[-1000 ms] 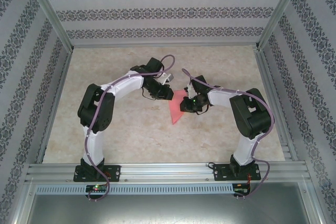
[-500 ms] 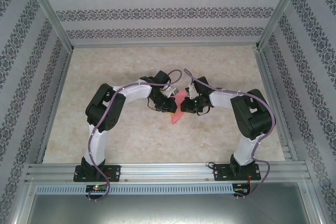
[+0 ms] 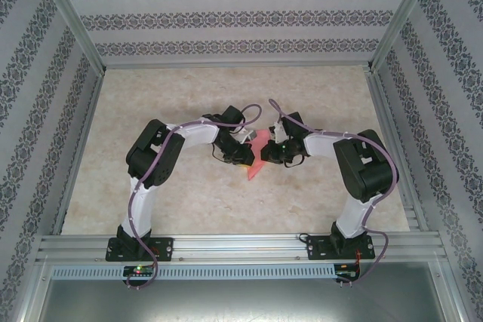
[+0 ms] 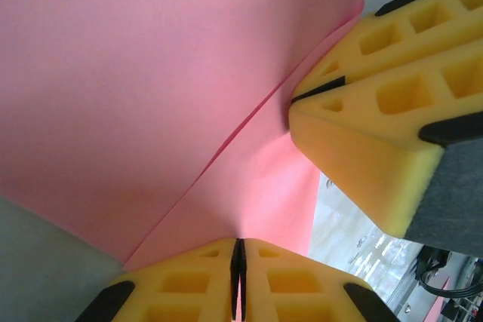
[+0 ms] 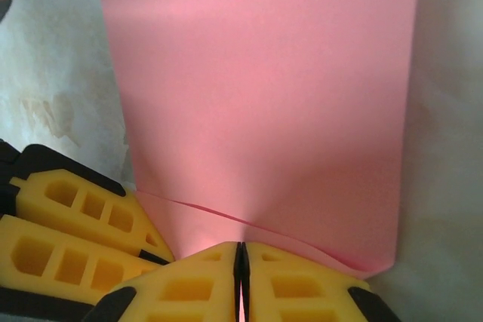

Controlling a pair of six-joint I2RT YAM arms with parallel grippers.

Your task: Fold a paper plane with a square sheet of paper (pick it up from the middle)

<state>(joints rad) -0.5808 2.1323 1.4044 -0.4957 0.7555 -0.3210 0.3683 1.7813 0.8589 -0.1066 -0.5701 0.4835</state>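
The square sheet of paper [image 3: 259, 151] is salmon pink and lies between the two grippers on the table's middle, mostly hidden by them from above. My left gripper [image 3: 247, 157] is shut on its edge; in the left wrist view the gripper [image 4: 238, 243] pinches a paper [image 4: 151, 73] with a folded flap edge running diagonally. My right gripper [image 3: 265, 157] is shut on the paper too; in the right wrist view the gripper [image 5: 241, 246] grips the paper [image 5: 264, 73] just below an overlapping layer. The two grippers' fingers nearly touch. A paper plane shape is out of view.
The beige marbled table [image 3: 189, 194] is bounded by aluminium rails [image 3: 226, 245] at the near edge and patterned walls [image 3: 234, 16] on three sides. Both arms bend inward, their elbows [image 3: 151, 160] out to the sides.
My left arm has come down and toward the near edge and its gripper has shut on the paper. The paper is now more covered by my left gripper. My right gripper kept its hold.
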